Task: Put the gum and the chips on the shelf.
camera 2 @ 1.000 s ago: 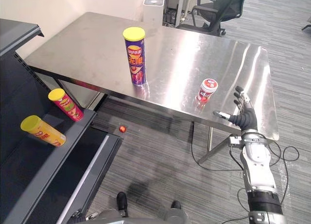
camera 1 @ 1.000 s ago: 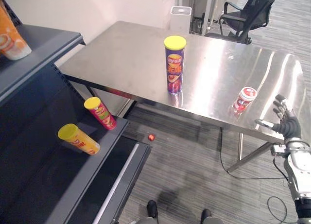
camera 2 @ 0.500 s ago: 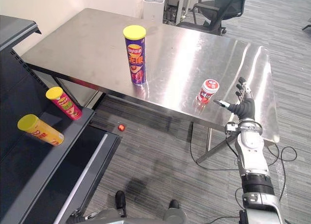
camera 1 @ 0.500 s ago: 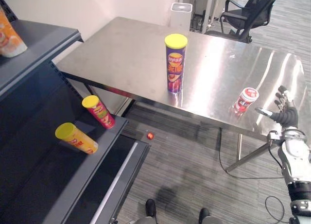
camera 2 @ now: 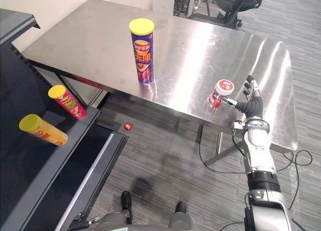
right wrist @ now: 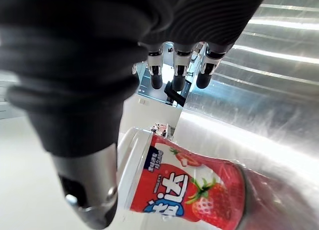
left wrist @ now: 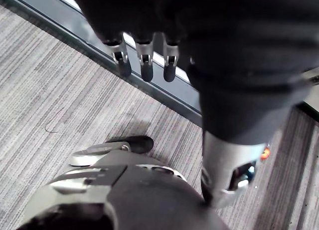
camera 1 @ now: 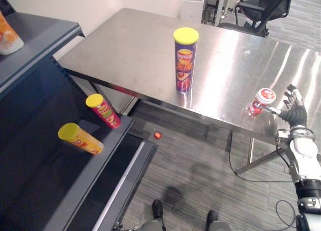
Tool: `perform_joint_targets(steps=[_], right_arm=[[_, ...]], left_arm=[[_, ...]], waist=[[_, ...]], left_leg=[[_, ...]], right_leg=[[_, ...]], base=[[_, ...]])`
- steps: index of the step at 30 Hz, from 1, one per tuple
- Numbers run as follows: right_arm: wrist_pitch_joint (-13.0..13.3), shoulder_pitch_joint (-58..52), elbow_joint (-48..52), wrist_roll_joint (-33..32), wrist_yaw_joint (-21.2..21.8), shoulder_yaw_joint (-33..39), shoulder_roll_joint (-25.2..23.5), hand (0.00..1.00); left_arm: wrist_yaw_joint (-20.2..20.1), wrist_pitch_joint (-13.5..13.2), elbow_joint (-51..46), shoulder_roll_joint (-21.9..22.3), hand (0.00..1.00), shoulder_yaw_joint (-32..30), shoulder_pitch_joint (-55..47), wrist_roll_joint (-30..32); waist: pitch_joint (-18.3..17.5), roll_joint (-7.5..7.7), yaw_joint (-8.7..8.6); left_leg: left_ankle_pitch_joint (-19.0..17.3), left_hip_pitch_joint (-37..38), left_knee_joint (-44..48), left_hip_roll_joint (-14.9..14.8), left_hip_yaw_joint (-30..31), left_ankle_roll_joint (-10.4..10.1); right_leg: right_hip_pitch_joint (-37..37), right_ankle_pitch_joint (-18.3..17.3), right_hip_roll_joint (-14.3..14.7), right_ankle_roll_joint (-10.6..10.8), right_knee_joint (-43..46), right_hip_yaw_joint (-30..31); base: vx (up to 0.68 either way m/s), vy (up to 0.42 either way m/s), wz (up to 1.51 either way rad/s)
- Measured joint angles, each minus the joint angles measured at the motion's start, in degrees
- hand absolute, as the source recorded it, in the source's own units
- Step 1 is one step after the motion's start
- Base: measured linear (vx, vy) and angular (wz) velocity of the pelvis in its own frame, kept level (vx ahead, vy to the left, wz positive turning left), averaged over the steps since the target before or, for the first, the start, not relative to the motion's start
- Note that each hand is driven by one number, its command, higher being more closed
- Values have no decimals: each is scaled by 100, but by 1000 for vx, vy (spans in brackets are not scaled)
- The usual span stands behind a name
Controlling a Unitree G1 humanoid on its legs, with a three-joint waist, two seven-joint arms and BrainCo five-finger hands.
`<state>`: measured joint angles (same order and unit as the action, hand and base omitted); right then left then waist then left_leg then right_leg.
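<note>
The gum tub [camera 1: 262,100], red and white with a strawberry print, stands upright near the front right edge of the steel table [camera 1: 125,45]. My right hand [camera 1: 293,113] is just to its right, open, with the tub [right wrist: 194,190] lying between the thumb and the straight fingers [right wrist: 178,73]; the thumb reaches to the tub's lid end. A purple chips tube [camera 1: 184,60] with a yellow lid stands at the table's middle. The dark shelf [camera 1: 75,181] is at the left. My left hand [left wrist: 144,60] hangs open over the carpet.
Two chip tubes stand on the lower shelf board, a red one [camera 1: 103,110] and a yellow one [camera 1: 80,139]. An orange packet [camera 1: 7,35] sits on the upper shelf. A small red ball [camera 1: 158,135] lies on the floor. Behind the table stand an office chair [camera 1: 261,8] and a white box [camera 1: 193,3].
My right hand has moved forward from the table's front edge to beside the gum tub. The camera has shifted slightly; the tub and tube stay put.
</note>
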<state>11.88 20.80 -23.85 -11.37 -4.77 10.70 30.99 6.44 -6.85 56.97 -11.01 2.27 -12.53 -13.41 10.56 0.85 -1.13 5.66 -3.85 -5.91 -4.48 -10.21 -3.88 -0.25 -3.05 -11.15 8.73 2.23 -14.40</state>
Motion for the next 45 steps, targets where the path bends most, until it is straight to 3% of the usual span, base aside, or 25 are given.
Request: perform_joint_targets(steps=[14, 27, 28, 45], right_arm=[[-9, 274, -414, -9, 28, -180, 76, 0], [5, 380, -407, 11, 249, -263, 229, 0], [8, 380, -406, 11, 256, -269, 229, 100], [17, 275, 102, 239, 475, -505, 202, 100]], left_arm=[[0, -8, -53, 9, 0, 77, 14, -204], [4, -5, -111, 8, 0, 90, 57, -208], [4, -5, -111, 8, 0, 92, 58, -208], [87, -9, -120, 6, 0, 180, 122, -206]], waist=[[202, -114, 32], [303, -121, 117], [304, -120, 119], [357, -115, 131]], left_leg=[[-2, -16, -5, 17, 115, -2], [-1, -58, -5, 21, 138, -1], [-1, -58, -5, 22, 137, -1], [-6, -73, -5, 14, 135, -8]], right_leg=[[44, -17, -7, -23, -27, -97], [35, -17, -4, -23, -34, -121], [35, -17, -6, -23, -34, -121], [31, -17, 2, -22, -50, -119]], base=[[-5, 4, 3], [0, 0, 0], [0, 0, 0], [0, 0, 0]])
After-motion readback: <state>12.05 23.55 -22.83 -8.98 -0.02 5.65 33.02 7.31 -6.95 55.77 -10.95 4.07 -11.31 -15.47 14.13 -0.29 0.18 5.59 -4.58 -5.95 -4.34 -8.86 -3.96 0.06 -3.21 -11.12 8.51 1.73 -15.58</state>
